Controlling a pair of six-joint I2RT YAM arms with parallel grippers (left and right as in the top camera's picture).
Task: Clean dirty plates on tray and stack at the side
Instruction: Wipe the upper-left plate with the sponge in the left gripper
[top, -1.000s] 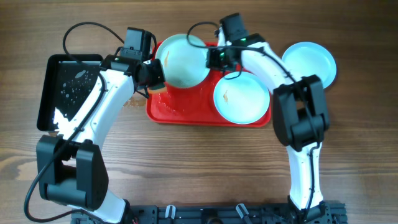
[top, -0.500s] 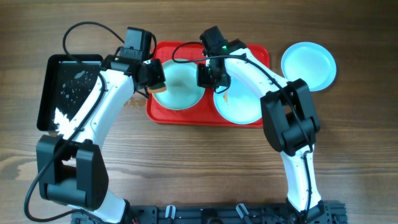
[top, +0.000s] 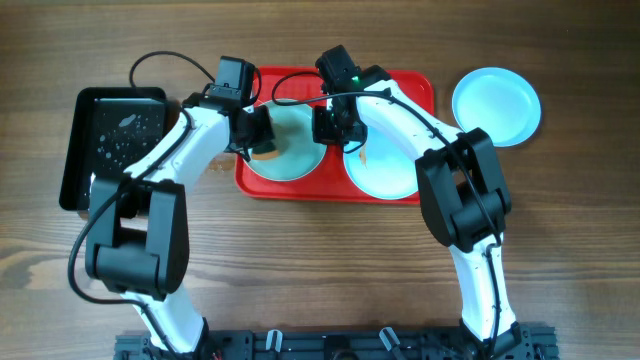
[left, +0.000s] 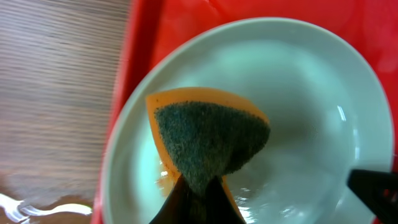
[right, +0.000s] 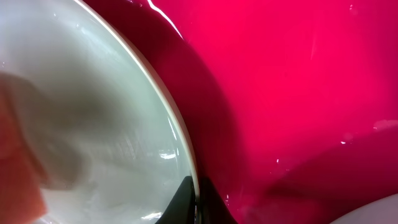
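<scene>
Clenched left fingers on sponge, pressed into plate | pinched plate rim with right fingers, on tray's left half | judged risk: wet rim slipping from pinch under scrubbing push.

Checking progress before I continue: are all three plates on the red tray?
No: the left plate and the middle plate lie on the red tray, but the third plate sits on the wooden table to its right.
</scene>
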